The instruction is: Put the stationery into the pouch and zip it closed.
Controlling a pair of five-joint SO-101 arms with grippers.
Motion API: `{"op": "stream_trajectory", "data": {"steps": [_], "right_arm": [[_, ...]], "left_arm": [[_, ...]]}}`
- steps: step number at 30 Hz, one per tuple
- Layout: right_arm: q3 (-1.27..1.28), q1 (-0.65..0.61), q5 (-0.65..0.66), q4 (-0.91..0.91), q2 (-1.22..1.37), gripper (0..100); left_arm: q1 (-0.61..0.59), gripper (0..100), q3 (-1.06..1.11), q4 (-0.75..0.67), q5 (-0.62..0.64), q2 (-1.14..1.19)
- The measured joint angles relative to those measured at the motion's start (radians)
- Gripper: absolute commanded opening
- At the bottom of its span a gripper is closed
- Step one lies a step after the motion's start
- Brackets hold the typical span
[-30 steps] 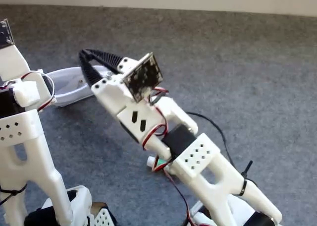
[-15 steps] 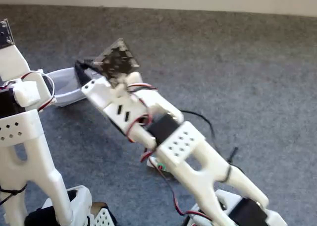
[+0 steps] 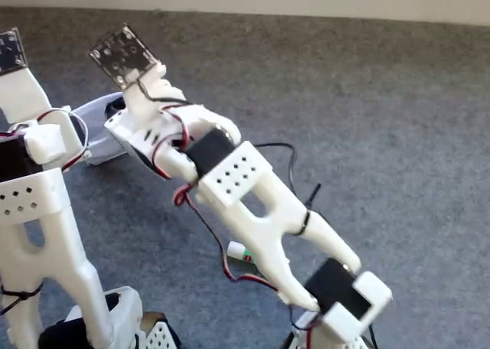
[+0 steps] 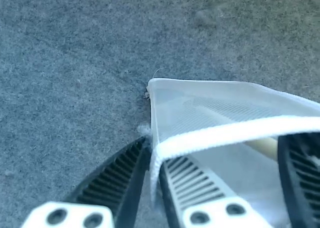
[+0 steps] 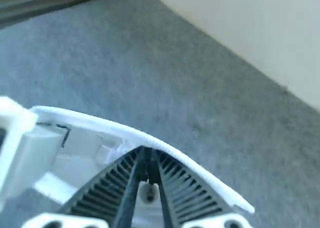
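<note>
Swung left, my right gripper (image 5: 145, 162) is pinched closed at the pouch (image 5: 100, 122) rim; left gripper (image 4: 154, 155) clamps its edge.

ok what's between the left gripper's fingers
The white rim of the pouch. The left gripper is shut on it, as the left wrist view shows.

The left arm (image 3: 38, 203) and right arm (image 3: 245, 188) are white plastic, with black motors (image 3: 207, 146) and red and black cables (image 3: 181, 196). The left gripper (image 4: 152, 155) and right gripper (image 5: 145, 160) have black ribbed fingers (image 4: 112, 180) on white bases (image 4: 70, 215).
</note>
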Motion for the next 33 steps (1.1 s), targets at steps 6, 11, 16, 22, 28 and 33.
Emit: {"op": "stream_trajectory", "data": {"steps": [6,11,16,22,28,33], "right_arm": [[-0.342,0.000,0.000,0.368,0.101,0.5],[-0.601,0.055,0.006,0.575,0.118,0.6],[-0.663,0.117,0.006,0.617,0.118,0.6],[-0.669,0.118,0.006,0.646,0.118,0.6],[-0.732,0.118,0.006,0.718,0.118,0.6],[-0.856,0.114,0.006,0.822,0.117,0.7]], "left_arm": [[0.002,1,0.000,-0.003,0.000,0.000],[0.000,1,0.000,-0.003,0.000,0.000],[0.000,1,0.000,-0.003,-0.002,0.000],[0.000,1,0.000,-0.003,-0.002,0.000],[0.000,1,0.000,-0.003,-0.002,0.000],[0.000,1,0.000,-0.003,-0.002,0.000]]}}
